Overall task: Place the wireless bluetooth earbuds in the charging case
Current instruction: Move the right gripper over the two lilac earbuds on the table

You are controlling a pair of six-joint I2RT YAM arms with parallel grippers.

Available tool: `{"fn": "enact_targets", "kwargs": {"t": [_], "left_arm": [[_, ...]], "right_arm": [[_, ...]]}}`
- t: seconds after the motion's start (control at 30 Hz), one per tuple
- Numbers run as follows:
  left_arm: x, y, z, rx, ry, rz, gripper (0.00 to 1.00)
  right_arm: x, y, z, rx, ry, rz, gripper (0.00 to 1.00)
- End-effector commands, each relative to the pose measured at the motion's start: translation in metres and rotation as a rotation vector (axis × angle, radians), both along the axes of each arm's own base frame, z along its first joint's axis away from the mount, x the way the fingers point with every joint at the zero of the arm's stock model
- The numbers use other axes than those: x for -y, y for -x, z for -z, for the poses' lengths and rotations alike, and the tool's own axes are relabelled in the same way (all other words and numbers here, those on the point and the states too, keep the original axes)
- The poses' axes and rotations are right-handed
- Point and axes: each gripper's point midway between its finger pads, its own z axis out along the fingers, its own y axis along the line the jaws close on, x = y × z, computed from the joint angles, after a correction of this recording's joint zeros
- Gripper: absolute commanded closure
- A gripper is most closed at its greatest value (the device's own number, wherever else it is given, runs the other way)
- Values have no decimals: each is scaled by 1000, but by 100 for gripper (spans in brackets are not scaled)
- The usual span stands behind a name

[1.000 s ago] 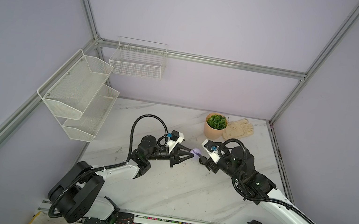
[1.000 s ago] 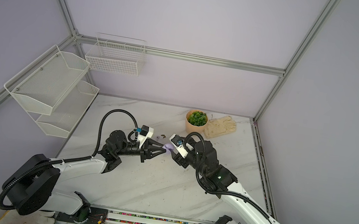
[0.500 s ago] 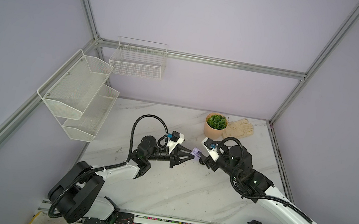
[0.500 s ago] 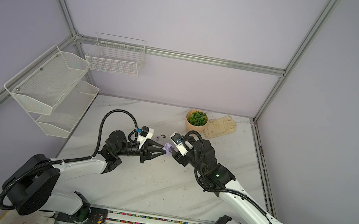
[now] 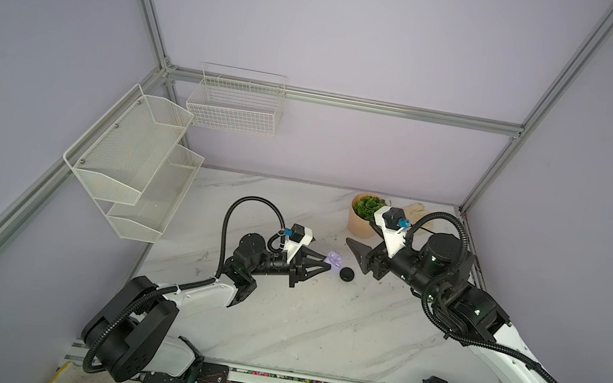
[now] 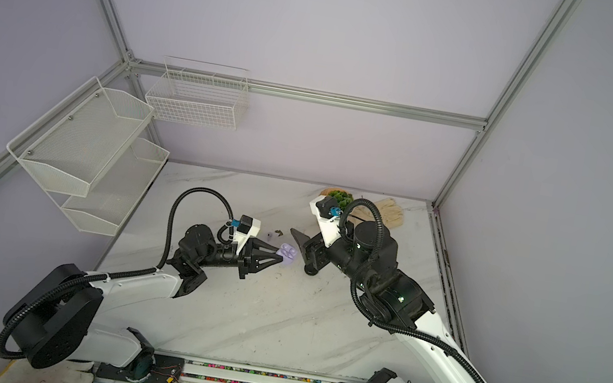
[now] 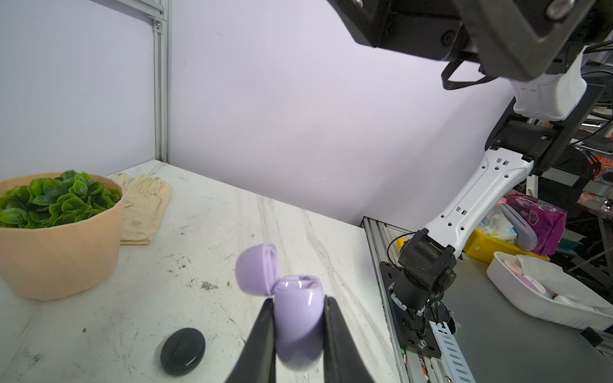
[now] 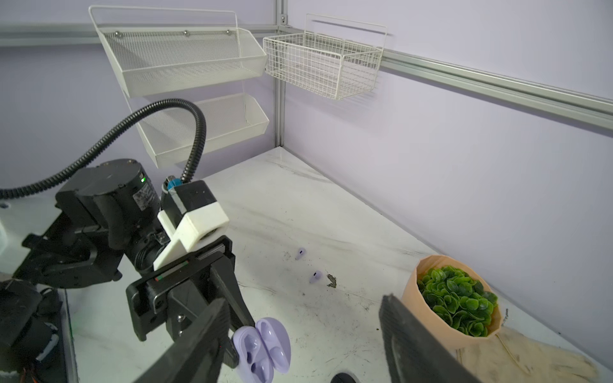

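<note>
My left gripper (image 7: 298, 318) is shut on the lilac charging case (image 7: 298, 311), gripping its body from both sides well above the table. The case's lid (image 7: 257, 268) stands flipped open, and its two hollows (image 8: 262, 345) look empty. Both top views show the case (image 5: 334, 259) (image 6: 288, 255) at the left gripper's tip (image 5: 327, 267). Two lilac earbuds (image 8: 300, 253) (image 8: 316, 277) lie loose on the table behind it; a top view shows one earbud (image 6: 269, 234). My right gripper (image 5: 356, 256) (image 8: 304, 300) hangs open and empty, a little to the right of the case.
A closed black case (image 7: 183, 346) (image 5: 346, 274) lies on the marble table beside the lilac one. A brown debris bit (image 8: 331, 281) sits by the nearer earbud. A potted green plant (image 5: 365, 215) and a glove (image 7: 142, 205) stand at the back right. Wire baskets (image 5: 235, 104) hang on the left walls.
My right gripper has risen away from the lilac case, and its jaws stand slightly wider. The left gripper still holds the case in about the same place.
</note>
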Motion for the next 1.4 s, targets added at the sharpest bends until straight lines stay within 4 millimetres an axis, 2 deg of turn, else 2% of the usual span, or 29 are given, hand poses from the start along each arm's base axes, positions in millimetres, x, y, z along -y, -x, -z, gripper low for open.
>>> {"fn": "enact_targets", "kwargs": {"t": [0.0,0.13,0.23,0.37,0.47,0.57,0.7,0.83,0.93,1.1,1.37], "left_arm": [[-18,-1,-16,41,63,-67,100],[-38,-6,-24,46,88,-138,100],[-51,-8,-25,37,85,-189,100],[-69,-13,-26,34,89,-308,100],[-77,-15,-27,44,73,-369,100],[-83,-16,-29,46,73,-397,100],[-85,-17,-31,43,82,-404,100],[-85,-16,-29,28,93,-399,100],[-85,-16,-27,20,99,-395,100],[-84,-16,-25,14,100,-390,100],[-84,-15,-23,11,97,-385,100]], "right_arm": [[14,-26,31,-162,-6,148,27],[20,-74,58,-274,-16,261,31],[10,-104,87,-340,-8,310,33],[-14,-143,127,-418,-22,348,34],[-34,-167,164,-506,-39,366,36],[-63,-183,204,-598,-33,352,40],[-99,-189,253,-636,56,355,41],[-122,-190,285,-650,107,358,42],[-134,-189,300,-644,154,366,44],[-137,-192,320,-630,224,394,45],[-143,-195,339,-637,277,399,49]]}}
